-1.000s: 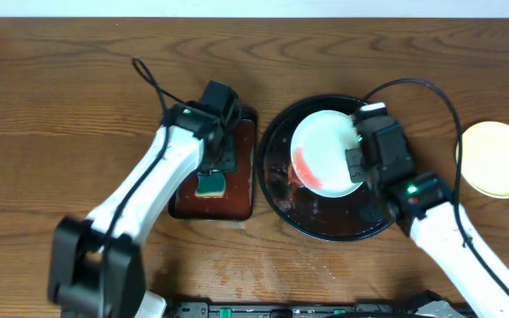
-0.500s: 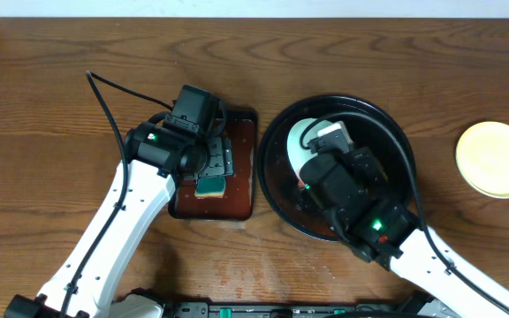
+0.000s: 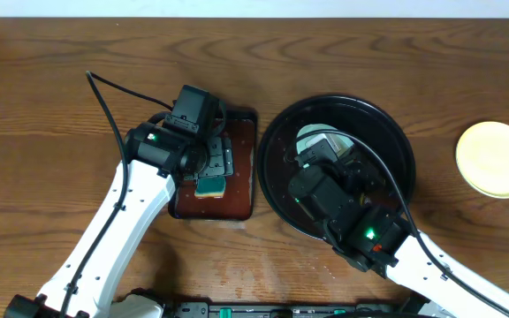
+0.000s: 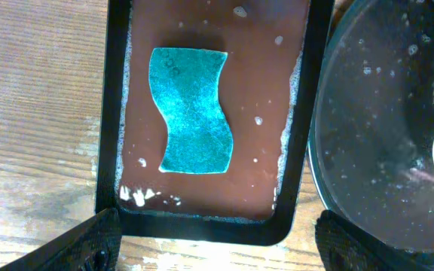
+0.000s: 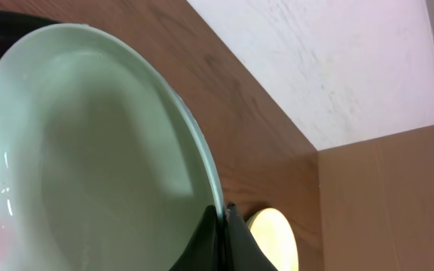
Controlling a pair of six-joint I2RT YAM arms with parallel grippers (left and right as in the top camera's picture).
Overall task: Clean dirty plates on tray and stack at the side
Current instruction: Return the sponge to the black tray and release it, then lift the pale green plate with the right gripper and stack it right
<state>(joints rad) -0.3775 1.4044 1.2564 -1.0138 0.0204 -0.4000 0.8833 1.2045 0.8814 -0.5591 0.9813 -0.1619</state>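
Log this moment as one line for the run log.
right gripper: shut on white plate rim, tilted over tray | left gripper: open above sponge | yellow plate: on table, off tray

The glossy black tray (image 3: 394, 128) is seen lying flat, its floor wet and speckled with droplets. A white plate (image 5: 89, 150) is held tilted over it, pinched at the rim. A pale yellow plate (image 3: 497, 159) is laid flat well apart, to the right.
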